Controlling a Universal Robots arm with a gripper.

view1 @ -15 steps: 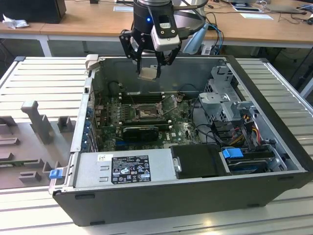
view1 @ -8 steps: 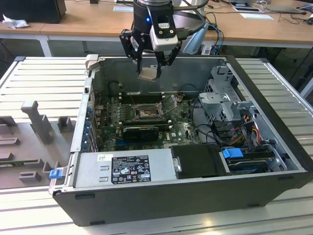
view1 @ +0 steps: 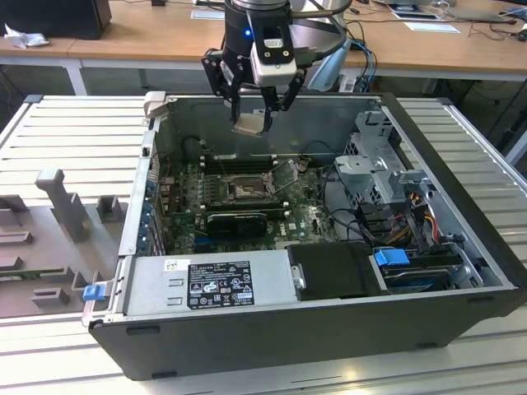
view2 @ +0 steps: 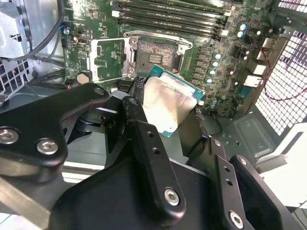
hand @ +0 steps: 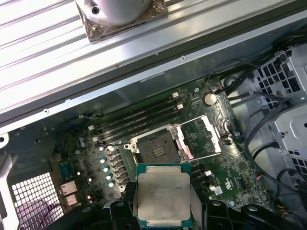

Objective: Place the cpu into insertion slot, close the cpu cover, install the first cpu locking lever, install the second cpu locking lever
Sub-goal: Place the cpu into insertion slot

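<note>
My gripper (view1: 251,122) hangs above the open computer case and is shut on the cpu (view1: 249,125), a flat silvery-beige chip held by two opposite edges. In both wrist views the cpu (view2: 170,105) (hand: 163,194) sits between the black fingers (view2: 136,98), clear of the board. Below it lies the insertion slot (view1: 244,191) (view2: 156,57) (hand: 156,146), uncovered, with its pin field showing. The cpu cover (view2: 111,57) (hand: 201,136), a silver frame plate with a square window, is swung open beside the slot.
Long black memory slots (view1: 235,163) lie just behind the slot. A grey power supply (view1: 210,280) fills the case's near side and a metal drive cage (view1: 387,173) with cables stands at the exterior view's right. A grey fixture (view1: 58,206) rests on the slatted table.
</note>
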